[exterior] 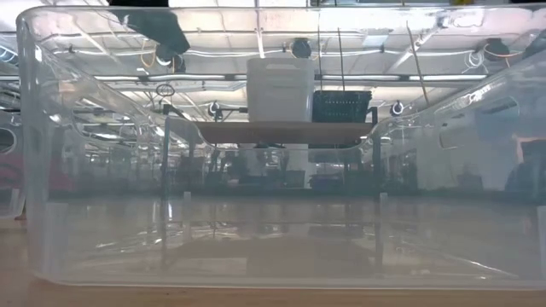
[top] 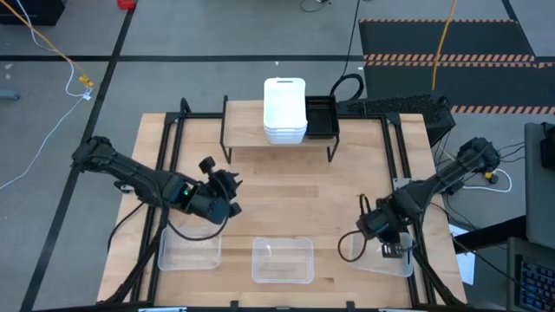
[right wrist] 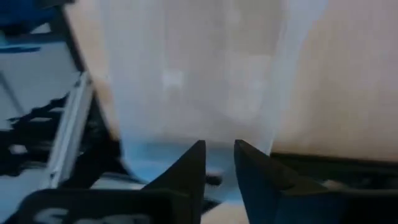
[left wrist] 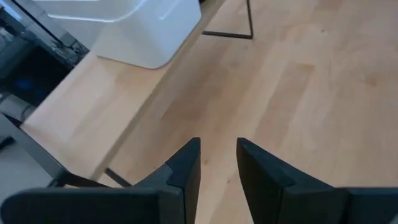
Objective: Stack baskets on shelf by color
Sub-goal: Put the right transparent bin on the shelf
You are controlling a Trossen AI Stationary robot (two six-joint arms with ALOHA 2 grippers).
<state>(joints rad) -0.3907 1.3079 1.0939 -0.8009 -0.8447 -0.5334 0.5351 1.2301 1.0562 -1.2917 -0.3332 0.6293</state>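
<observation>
On the shelf [top: 247, 137] [exterior: 281, 132] stands a stack of white baskets [top: 284, 108] [exterior: 280, 89] [left wrist: 134, 31], with a black slatted basket [top: 322, 117] [exterior: 341, 106] right beside it. Three clear baskets rest on the table near its front edge: left [top: 189, 251], middle [top: 282, 260] and right [top: 368, 256] [right wrist: 193, 81]. The low view looks through the middle one [exterior: 273, 239]. My left gripper [top: 232, 192] [left wrist: 217, 149] hovers open over bare table, left of centre, facing the shelf. My right gripper [top: 388, 241] [right wrist: 217, 152] points down over the right clear basket, its fingers a narrow gap apart with nothing seen between them.
Black metal frame rails [top: 169, 165] [top: 401, 156] run along the table's left and right sides. A dark keyboard [top: 395, 106] and cables lie beyond the near right corner. Bare wood [top: 295, 195] stretches between the shelf and the clear baskets.
</observation>
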